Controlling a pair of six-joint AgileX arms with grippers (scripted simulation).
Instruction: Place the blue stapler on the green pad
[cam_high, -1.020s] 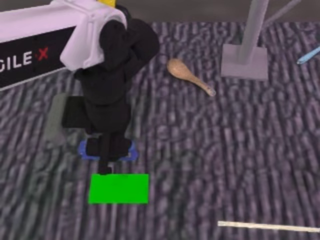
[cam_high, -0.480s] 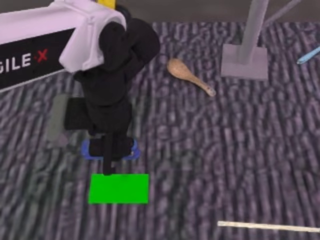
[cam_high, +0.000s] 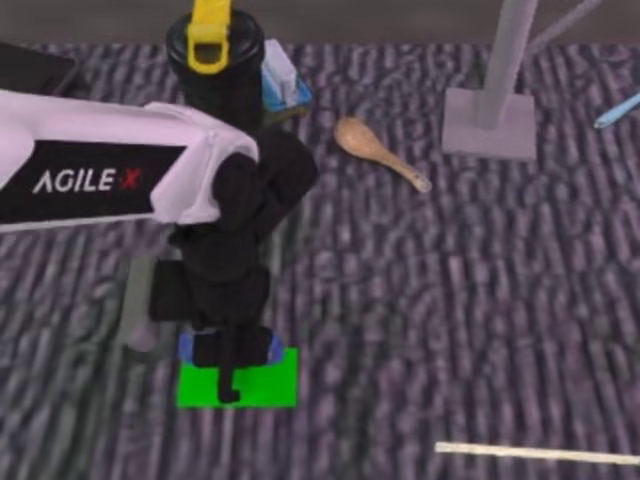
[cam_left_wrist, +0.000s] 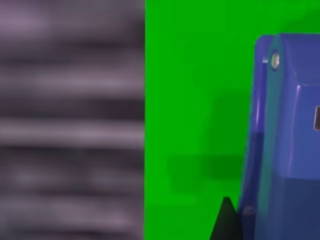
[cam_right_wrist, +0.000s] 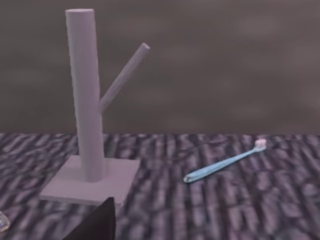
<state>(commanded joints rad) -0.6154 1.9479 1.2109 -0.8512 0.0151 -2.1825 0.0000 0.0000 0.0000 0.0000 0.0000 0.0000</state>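
Note:
The blue stapler (cam_high: 270, 348) shows only as blue ends on either side of my left gripper (cam_high: 228, 362), which is shut on it. It lies crosswise over the far edge of the green pad (cam_high: 272, 383). In the left wrist view the stapler (cam_left_wrist: 285, 125) fills one side, right over the pad (cam_left_wrist: 200, 100), with one dark fingertip (cam_left_wrist: 227, 225) against its flank. My black wrist hides the stapler's middle from above. My right gripper (cam_right_wrist: 100, 225) is outside the top view, parked near the stand.
A wooden spoon (cam_high: 380, 152) lies behind the middle. A grey stand (cam_high: 490, 120) rises at the back right, with a light-blue toothbrush (cam_high: 618, 110) beside it. A black canister with a yellow handle (cam_high: 213, 50) and a blue-and-white block (cam_high: 282, 78) stand behind my left arm. A pale strip (cam_high: 540, 453) lies front right.
My left arm has swung toward the front edge with the stapler, from just behind the green pad to over its far edge. The canister and block behind it now show.

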